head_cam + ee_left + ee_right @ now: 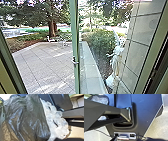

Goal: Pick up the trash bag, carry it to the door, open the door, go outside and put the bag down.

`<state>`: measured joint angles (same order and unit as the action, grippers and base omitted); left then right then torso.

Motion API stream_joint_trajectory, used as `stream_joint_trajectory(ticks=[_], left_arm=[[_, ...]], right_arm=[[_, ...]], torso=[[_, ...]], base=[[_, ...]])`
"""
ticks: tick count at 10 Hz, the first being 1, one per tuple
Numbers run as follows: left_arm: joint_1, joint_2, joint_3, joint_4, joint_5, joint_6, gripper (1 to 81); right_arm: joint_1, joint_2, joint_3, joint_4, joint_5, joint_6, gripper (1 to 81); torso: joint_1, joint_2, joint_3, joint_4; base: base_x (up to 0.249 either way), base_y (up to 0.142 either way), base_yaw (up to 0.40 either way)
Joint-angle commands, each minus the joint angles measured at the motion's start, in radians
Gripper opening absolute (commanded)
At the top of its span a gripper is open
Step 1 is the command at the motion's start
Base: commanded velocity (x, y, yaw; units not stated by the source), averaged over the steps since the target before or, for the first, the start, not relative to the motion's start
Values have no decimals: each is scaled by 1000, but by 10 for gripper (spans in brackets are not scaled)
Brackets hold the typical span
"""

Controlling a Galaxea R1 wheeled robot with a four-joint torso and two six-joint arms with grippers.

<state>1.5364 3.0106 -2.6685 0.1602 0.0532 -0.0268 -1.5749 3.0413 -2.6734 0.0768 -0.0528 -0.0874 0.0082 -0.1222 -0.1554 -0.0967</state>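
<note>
And here's the bag (28, 119), bulging right up by the left jaws, farther from the right jaws! Which of them are clenched or released, I can't tell. Dead ahead: the door (75, 37), paving (47, 66) beyond.

Bright daylight fell across the paving (37, 70), with pale sunlit streaks between shaded stretches, and the background beyond the trees (52, 26) washed out nearly white. Bluish-white glints creased the dark bag (36, 122); the clear plastic (61, 124) glared. A blue sheen covered the robot's dark panel (146, 110).
</note>
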Motion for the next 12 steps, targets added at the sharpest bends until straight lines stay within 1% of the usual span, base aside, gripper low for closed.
stream_joint_trajectory(ticks=[1, 10, 12], left_arm=[[-43, 2, 5, 5, 59, 4, 10], [-43, 2, 5, 5, 57, 4, 10], [-43, 1, 5, 4, 57, 4, 10]], right_arm=[[38, 1, 6, -8, -68, -6, 811], [38, 1, 1, -6, -68, -6, 811], [38, 1, 1, -6, -68, -6, 811]], torso=[[0, 0, 0, 0], [-2, 0, 0, 0], [-2, -1, 0, 0]], base=[[91, 0, 0], [90, 0, 0], [0, 0, 0]])
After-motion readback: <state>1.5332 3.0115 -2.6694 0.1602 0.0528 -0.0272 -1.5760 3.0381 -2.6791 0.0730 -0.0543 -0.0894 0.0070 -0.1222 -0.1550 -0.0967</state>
